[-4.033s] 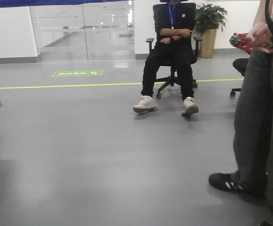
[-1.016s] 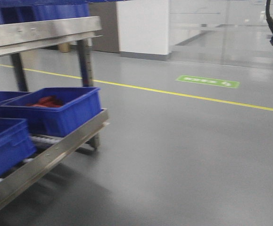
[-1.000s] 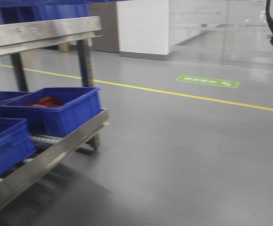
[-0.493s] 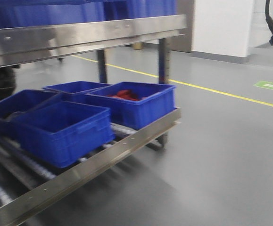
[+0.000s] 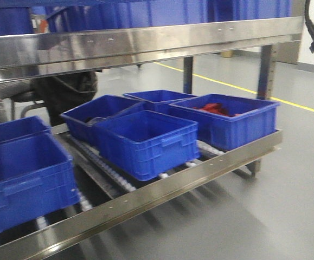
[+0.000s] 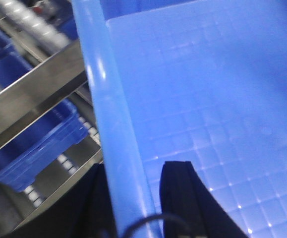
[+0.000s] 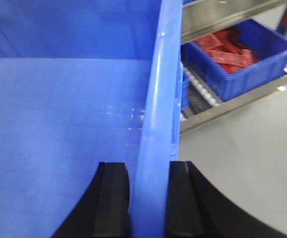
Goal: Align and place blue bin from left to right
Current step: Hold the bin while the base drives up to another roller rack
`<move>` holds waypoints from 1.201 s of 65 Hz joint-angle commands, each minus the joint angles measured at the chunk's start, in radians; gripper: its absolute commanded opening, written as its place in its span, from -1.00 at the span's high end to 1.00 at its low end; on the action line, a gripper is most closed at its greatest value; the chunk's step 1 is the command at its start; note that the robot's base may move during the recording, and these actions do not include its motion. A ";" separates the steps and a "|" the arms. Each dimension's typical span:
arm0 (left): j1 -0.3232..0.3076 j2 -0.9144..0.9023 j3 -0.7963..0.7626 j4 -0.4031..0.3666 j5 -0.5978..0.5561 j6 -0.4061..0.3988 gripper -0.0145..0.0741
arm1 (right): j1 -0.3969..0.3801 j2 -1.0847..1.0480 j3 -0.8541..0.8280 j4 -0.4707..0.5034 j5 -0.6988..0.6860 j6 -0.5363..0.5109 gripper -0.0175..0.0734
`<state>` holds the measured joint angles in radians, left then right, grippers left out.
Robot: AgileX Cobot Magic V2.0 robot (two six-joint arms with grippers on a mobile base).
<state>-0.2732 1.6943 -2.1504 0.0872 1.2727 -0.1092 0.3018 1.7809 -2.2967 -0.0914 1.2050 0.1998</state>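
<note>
Above the rack (image 6: 34, 94), blue bin (image 6: 207, 99) opens upward.

Entry: parts unseen, cropped or blurred.
Blue bin (image 7: 59, 109): each wrist view shows me one rim and a patch of inner surface, the rest runs past the edges. My left fingers (image 6: 180, 198) and right fingers (image 7: 111, 198): bases cut at 6 o'clock. Front view, blurred: shelf crate (image 5: 15, 179) cropped at 9 o'clock; red contents (image 5: 216, 108) at 3 o'clock unidentifiable; dark shape (image 5: 64, 89) at 10 o'clock half hidden behind the shelf rail (image 5: 146, 43).
</note>
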 commanded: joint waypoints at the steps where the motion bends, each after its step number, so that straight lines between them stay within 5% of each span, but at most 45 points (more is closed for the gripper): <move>1: -0.010 -0.019 -0.017 -0.008 -0.066 0.021 0.92 | -0.003 -0.026 -0.018 -0.022 -0.143 -0.024 0.77; 78: -0.010 -0.019 -0.017 -0.008 -0.066 0.021 0.92 | -0.003 -0.026 -0.018 -0.022 -0.143 -0.024 0.77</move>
<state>-0.2732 1.6943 -2.1504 0.0872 1.2766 -0.1092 0.3018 1.7809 -2.2967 -0.0951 1.2029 0.2016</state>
